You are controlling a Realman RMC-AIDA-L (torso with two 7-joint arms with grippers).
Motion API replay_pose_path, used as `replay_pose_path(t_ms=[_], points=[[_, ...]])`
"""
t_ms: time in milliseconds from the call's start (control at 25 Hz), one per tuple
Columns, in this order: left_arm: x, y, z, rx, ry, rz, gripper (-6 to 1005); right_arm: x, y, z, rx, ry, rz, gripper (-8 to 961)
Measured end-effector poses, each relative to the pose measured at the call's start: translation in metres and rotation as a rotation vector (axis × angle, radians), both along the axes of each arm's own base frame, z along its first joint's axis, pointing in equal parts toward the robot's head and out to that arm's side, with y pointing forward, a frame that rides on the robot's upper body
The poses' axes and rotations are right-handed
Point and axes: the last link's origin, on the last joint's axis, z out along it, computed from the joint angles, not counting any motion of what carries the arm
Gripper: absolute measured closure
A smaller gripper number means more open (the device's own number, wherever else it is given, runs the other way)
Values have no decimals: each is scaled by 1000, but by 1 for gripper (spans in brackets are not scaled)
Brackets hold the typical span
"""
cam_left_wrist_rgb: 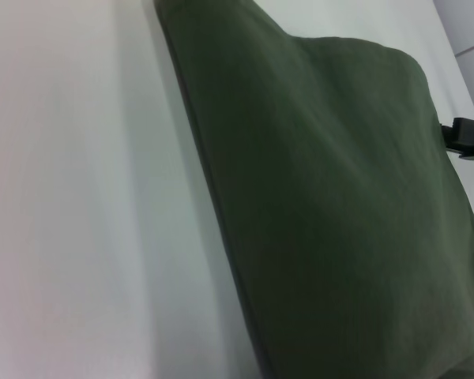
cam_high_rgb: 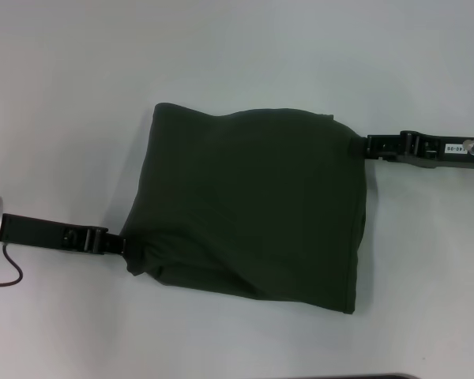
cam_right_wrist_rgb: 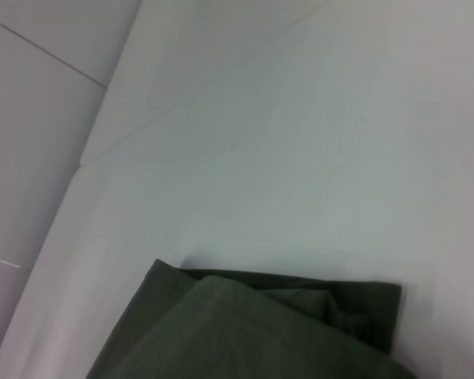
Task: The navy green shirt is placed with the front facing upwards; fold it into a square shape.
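Now folded navy green shirt (cam_high_rgb: pixel 249 209) between hands, left hand (cam_high_rgb: pixel 118 242) at near-left corner; right hand (cam_high_rgb: pixel 360 146) at far-right corner; grips unclear

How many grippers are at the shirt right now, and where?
2. The left gripper is at the near-left corner of the navy green shirt; the right gripper is at its far-right corner. The cloth hides both sets of jaws.

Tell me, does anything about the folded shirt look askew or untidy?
Yes. The shirt is not yet a neat square: its edges slant, and loose layers bunch at the near corner by the left gripper. The right gripper is at the far corner. The lettering is hidden.
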Motion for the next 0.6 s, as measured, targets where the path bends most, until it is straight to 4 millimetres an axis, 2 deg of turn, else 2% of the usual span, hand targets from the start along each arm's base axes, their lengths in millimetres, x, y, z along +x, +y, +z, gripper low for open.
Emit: replay_pose_path(t_ms=[600], points=[[1, 0, 1, 0, -4, -13, 985, 4, -7, -5, 12, 31, -42, 480]])
